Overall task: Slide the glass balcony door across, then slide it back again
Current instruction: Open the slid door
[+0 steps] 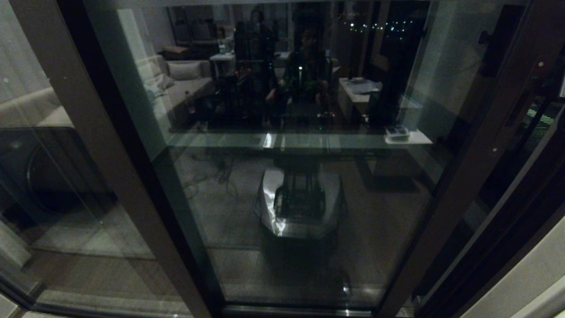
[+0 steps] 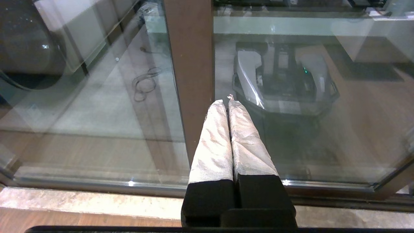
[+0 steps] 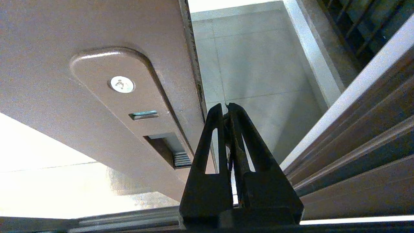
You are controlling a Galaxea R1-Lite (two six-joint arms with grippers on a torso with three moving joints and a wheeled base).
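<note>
The glass balcony door [image 1: 479,154] fills the head view, a tall pane in a dark brown frame, with its screw-dotted stile on the right. Neither gripper shows in that view. In the right wrist view my right gripper [image 3: 225,108] is shut and holds nothing, its black fingertips beside the free edge of the door's stile [image 3: 48,48]. The oval handle plate [image 3: 129,106], with one screw and a recessed slot, lies just beside them. My left gripper [image 2: 227,102], with white-wrapped fingers, is shut and holds nothing; it points at the glass next to a plain brown post [image 2: 190,64].
Past the door's edge, pale balcony floor tiles [image 3: 258,64] show through a gap. Brown frame rails [image 3: 355,155] run beside the right gripper, with black railings [image 3: 362,26] beyond. A stone sill [image 2: 81,202] lies below the glass. The pane reflects the robot's base [image 1: 300,203].
</note>
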